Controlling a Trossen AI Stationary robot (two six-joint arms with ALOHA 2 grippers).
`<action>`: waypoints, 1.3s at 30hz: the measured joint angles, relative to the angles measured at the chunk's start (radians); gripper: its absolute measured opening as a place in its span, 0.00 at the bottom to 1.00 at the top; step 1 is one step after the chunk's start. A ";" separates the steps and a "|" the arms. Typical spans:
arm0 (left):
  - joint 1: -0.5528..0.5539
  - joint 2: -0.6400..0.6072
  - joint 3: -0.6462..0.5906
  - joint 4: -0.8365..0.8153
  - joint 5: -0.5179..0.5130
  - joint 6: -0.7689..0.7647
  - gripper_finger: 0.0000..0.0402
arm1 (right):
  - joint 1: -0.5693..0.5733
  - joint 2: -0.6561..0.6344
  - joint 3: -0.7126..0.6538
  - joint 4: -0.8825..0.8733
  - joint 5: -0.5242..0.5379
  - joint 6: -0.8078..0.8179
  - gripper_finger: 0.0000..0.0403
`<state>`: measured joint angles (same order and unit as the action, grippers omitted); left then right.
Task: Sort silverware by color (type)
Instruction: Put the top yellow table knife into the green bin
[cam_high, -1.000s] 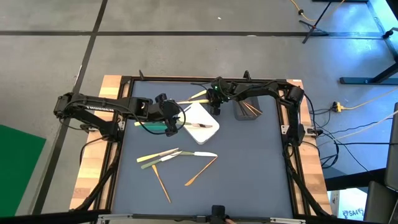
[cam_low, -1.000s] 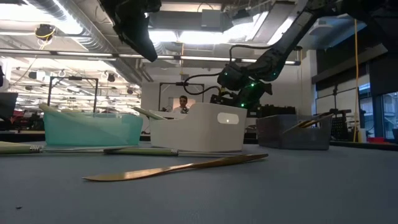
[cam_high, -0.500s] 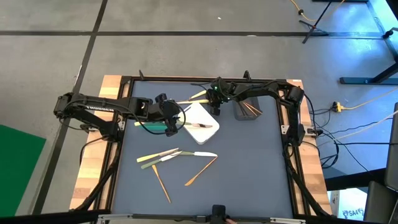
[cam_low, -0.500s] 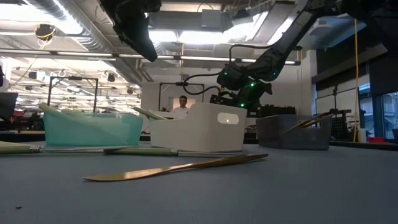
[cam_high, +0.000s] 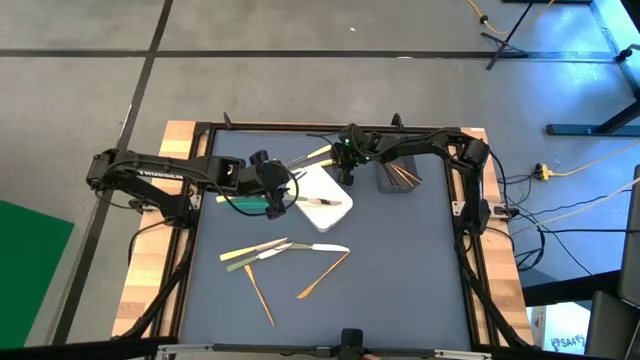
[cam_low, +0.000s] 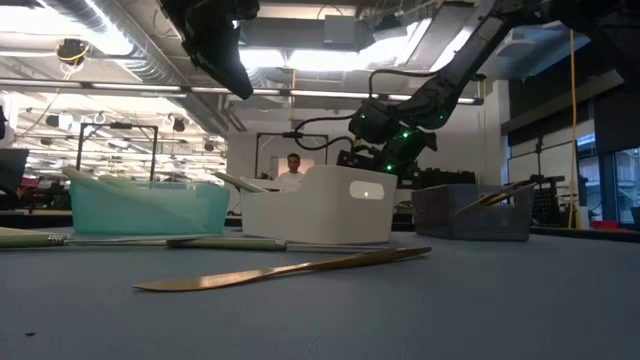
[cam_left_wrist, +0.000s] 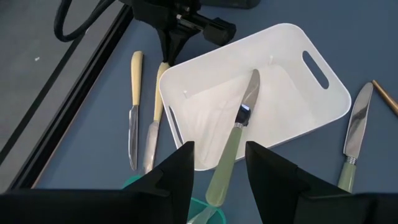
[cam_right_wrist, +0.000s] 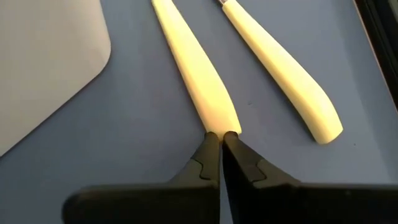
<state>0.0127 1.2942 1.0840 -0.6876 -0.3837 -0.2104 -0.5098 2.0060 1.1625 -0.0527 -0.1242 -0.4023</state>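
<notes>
The right gripper (cam_right_wrist: 221, 138) is closed at a pale yellow knife's (cam_right_wrist: 194, 78) handle tip, at the white bin's (cam_high: 325, 200) twelve o'clock, while the left gripper (cam_left_wrist: 217, 163) is held open

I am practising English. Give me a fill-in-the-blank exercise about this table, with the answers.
1. The right gripper is ___ at the end of a pale yellow handle.
2. A green-handled knife lies in the ___ bin.
3. Beside that bin lie ___ yellow-handled knives.
Answers: shut; white; two.
</notes>
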 joint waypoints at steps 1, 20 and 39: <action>0.000 0.000 0.000 0.000 0.000 0.000 0.34 | 0.000 0.000 0.000 0.000 0.000 0.000 0.00; 0.000 0.000 0.000 0.000 0.000 0.000 0.34 | -0.001 0.000 0.057 -0.059 0.002 0.001 0.01; 0.000 0.000 0.000 0.000 0.000 0.002 0.34 | -0.001 -0.001 0.232 -0.236 -0.078 -0.071 0.24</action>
<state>0.0124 1.2942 1.0840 -0.6880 -0.3840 -0.2081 -0.5109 2.0052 1.3945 -0.2890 -0.2024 -0.4729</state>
